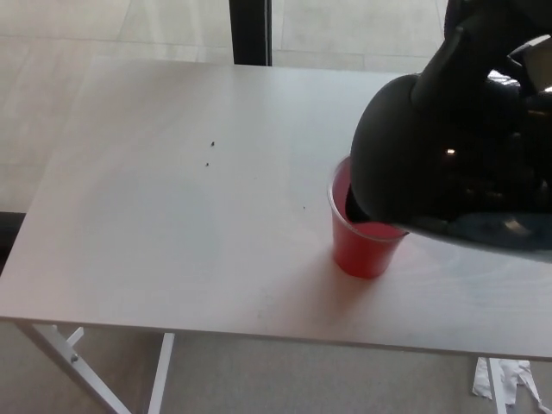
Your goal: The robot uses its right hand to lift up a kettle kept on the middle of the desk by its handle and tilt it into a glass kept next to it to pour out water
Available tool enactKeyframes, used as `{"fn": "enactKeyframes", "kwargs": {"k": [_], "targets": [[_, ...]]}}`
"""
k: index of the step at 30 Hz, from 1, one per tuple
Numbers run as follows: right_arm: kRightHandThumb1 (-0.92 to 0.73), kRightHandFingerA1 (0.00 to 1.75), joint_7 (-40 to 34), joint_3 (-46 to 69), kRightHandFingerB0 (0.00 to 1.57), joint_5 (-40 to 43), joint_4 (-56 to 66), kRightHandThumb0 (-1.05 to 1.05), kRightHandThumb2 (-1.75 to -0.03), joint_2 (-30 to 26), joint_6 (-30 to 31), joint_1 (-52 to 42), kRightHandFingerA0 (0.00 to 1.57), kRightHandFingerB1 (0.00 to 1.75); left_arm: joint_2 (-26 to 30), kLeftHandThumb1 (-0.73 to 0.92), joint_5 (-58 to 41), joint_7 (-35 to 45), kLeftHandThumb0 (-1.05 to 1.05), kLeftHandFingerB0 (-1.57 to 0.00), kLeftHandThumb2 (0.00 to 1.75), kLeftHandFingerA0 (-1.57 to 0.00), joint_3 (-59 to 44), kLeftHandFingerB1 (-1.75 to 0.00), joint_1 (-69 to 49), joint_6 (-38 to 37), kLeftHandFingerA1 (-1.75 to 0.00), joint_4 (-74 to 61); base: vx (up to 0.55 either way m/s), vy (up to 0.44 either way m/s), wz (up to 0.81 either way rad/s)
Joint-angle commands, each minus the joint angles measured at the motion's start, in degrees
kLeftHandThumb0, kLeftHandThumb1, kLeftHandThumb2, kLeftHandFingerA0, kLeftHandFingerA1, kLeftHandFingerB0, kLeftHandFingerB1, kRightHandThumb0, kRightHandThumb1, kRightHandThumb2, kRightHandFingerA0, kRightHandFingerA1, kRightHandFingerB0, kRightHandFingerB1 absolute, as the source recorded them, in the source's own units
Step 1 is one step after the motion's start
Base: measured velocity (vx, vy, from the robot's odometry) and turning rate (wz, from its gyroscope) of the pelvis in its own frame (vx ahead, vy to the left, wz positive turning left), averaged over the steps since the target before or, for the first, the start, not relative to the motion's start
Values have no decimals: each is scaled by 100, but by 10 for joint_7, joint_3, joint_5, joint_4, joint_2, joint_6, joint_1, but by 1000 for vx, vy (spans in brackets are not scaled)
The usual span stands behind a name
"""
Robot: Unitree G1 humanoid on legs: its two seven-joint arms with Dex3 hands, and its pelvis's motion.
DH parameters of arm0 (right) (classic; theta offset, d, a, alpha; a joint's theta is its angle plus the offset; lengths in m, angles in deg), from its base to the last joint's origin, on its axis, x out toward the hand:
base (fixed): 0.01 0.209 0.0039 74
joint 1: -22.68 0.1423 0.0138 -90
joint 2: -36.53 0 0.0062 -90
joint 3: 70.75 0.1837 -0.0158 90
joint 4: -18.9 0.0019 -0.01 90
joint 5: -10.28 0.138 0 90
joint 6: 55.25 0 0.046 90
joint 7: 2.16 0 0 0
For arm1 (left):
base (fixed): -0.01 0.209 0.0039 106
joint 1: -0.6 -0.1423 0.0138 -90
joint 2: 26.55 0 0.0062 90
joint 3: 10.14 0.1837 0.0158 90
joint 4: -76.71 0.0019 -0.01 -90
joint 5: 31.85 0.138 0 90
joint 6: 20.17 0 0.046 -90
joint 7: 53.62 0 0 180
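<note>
We see a black kettle [448,164] filling the right side of the frame, held in the air and tipped steeply toward the left, its spout end low over a red cup [362,246]. The cup stands upright on the white surface [172,216], right of centre, and the kettle's body hides much of its rim. We see dark shapes at the upper right, above the kettle, where the right hand would be, but we cannot tell hand from handle there, nor how the hand is set. Two small dark specks [210,153] lie on the surface at the upper left of centre.
</note>
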State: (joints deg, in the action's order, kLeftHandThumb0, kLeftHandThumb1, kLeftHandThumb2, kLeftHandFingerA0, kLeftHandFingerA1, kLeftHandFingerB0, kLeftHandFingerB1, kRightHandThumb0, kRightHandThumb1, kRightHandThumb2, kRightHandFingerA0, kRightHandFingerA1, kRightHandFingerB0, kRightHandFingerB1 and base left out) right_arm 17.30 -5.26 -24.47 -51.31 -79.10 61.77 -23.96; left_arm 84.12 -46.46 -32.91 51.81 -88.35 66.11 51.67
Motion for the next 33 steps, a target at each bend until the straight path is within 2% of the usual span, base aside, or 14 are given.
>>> {"fn": "enactKeyframes", "kwargs": {"k": [1, 6, 9, 10, 15, 16, 17, 25, 26, 27, 29, 30, 31, 33], "targets": [[-54, 174, 30, -47, 82, -116, -13, -35, -80, 5, -27, 14, 93, 120, 13, 31, -3, 3, -105, -96, 113, -135, -1, -153, -3, 8, -98, -5, 0, 0, 0], [-58, 164, 57, -69, 79, -169, -14, -38, -76, 1, -26, 30, 94, 89, 11, 32, -3, 0, -105, -95, 114, -136, -2, -153, -4, 4, -95, -2, 0, 0, 0], [-60, 173, 86, -78, 84, -180, -9, -49, -60, 4, -25, 42, 98, 122, 10, 30, -3, 5, -105, -98, 112, -136, -2, -152, -4, -4, -97, 1, 0, 0, 0], [-47, 143, 92, -81, 88, -184, -6, -54, -93, 4, -27, 43, 128, 112, 10, 33, -1, 2, -105, -92, 115, -128, 0, -156, -5, -2, -104, -1, 0, 0, 0], [-63, 174, 161, -112, 85, -225, 9, -42, -76, 27, -19, 69, 100, 116, 7, 34, -8, 8, -105, -98, 113, -139, -4, -151, -6, 1, -92, -2, 0, 0, 0], [-50, 136, 163, -119, 91, -237, 7, -46, -103, 35, -25, 72, 126, 104, 6, -24, -6, 3, -40, -110, 78, -128, -3, -126, -5, 5, -106, -1, 0, 0, 0], [-50, 136, 174, -127, 88, -247, 6, -46, -103, 39, -27, 79, 127, 99, 6, 30, -5, 1, -105, -96, 112, -136, -2, -152, -4, 6, -96, 0, 0, 0, 0], [-58, 164, 246, -189, 83, -334, -8, -38, -77, 88, -45, 111, 100, 90, 0, 31, -4, 0, -105, -95, 112, -133, -1, -153, -8, 4, -100, -5, 0, 0, 0], [-46, 135, 253, -197, 87, -354, -10, -42, -99, 91, -52, 114, 126, 97, -2, -10, -6, 3, -20, -115, 81, -125, -1, -114, -11, 5, -115, -10, 0, 0, 0], [-45, 134, 256, -205, 89, -371, -13, -42, -100, 95, -56, 114, 125, 100, -1, 32, -5, 1, -105, -95, 112, -133, 0, -151, -9, 12, -97, -9, 0, 0, 0], [-46, 134, 256, -209, 88, -380, -14, -43, -100, 100, -57, 111, 125, 98, -1, 33, -4, 1, -105, -97, 111, -130, 0, -147, -10, 10, -97, -8, 0, 0, 0], [-56, 170, 256, -210, 87, -383, -15, -40, -85, 103, -56, 108, 102, 120, -3, 28, -7, 3, -105, -92, 116, -136, -2, -156, -10, 9, -91, -9, 0, 0, 0], [-48, 136, 261, -212, 90, -391, -16, -47, -102, 109, -55, 106, 127, 104, -3, 31, -6, 5, -105, -93, 116, -136, -1, -154, -10, 5, -89, -7, 0, 0, 0], [-57, 171, 265, -214, 88, -405, -15, -42, -84, 114, -57, 101, 102, 120, -3, 34, -5, 5, -105, -98, 112, -134, 0, -148, -9, 8, -98, -7, 0, 0, 0]]}}
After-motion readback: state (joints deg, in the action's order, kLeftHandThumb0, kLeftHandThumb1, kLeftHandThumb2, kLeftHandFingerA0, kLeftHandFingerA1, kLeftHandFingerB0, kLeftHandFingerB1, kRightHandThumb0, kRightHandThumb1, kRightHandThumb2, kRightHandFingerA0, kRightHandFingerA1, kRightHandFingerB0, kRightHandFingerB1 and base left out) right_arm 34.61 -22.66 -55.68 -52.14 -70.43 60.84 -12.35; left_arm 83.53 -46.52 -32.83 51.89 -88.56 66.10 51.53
